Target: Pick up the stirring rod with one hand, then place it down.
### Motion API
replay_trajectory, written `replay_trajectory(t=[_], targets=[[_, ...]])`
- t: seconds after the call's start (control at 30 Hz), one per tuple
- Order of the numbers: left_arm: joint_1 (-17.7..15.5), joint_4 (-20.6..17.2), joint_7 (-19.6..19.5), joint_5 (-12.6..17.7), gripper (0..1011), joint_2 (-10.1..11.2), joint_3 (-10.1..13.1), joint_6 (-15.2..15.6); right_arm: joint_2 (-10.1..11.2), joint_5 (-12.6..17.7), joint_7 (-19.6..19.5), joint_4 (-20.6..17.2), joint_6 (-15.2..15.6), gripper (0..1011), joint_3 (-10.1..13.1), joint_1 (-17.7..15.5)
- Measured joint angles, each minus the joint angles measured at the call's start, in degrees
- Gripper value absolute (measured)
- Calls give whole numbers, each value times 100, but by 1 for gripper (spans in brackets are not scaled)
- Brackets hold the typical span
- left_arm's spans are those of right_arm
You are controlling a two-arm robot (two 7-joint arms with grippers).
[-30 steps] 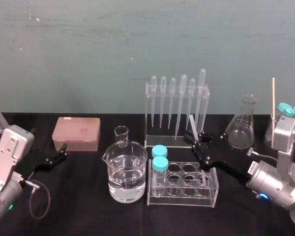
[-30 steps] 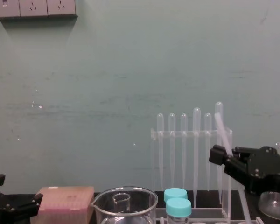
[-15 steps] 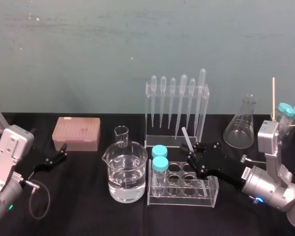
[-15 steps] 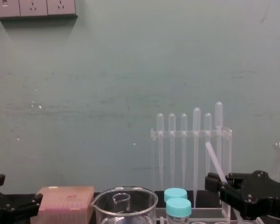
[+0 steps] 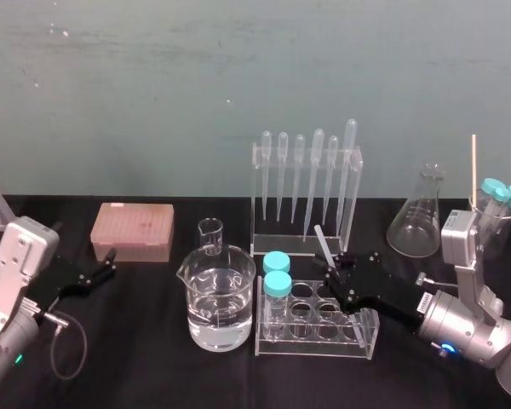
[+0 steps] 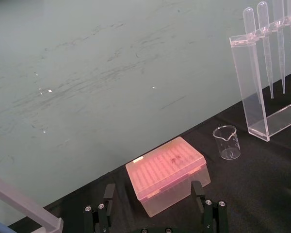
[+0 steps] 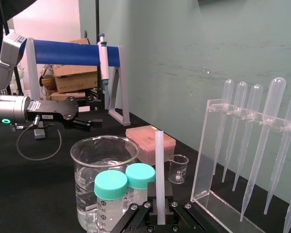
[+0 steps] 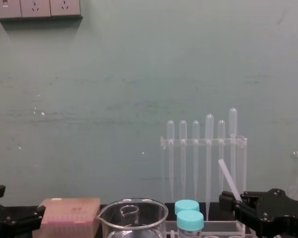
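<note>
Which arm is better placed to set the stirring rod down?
Right. The right tool is shut on the stirring rod by the test tube rack; the left tool sits far off beside the pink box.

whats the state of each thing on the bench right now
stirring rod: tilted, gripped in the right hand over the tube rack
right hand: shut on the stirring rod
left hand: open, parked by the pink box
big beaker: upright, part full of clear liquid
small beaker: upright, empty
two tubes: capped, standing in the tube rack
pink box: lid closed
</note>
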Motion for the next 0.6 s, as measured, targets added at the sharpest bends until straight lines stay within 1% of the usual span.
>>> replay_trajectory(t=[0.27, 0.37, 0.4, 0.43, 0.47, 0.53, 0.57, 0.6], targets=[[0, 0, 0, 0, 1000, 0, 0, 0, 3, 6, -1, -9, -17, 68, 5, -3], [0, 0, 0, 0, 1000, 0, 0, 0, 3, 8, -1, -11, -21, 125, 6, -5], [0, 0, 0, 0, 1000, 0, 0, 0, 3, 9, -1, -12, -23, 179, 7, -5], [0, 0, 0, 0, 1000, 0, 0, 0, 3, 9, -1, -12, -24, 199, 7, -6], [0, 0, 0, 0, 1000, 0, 0, 0, 3, 10, -1, -13, -25, 241, 8, -6], [0, 0, 0, 0, 1000, 0, 0, 0, 3, 11, -1, -15, -27, 257, 9, -7], [0, 0, 0, 0, 1000, 0, 0, 0, 3, 11, -2, -15, -27, 317, 9, -8], [0, 0, 0, 0, 1000, 0, 0, 0, 3, 11, -1, -16, -28, 339, 10, -8]])
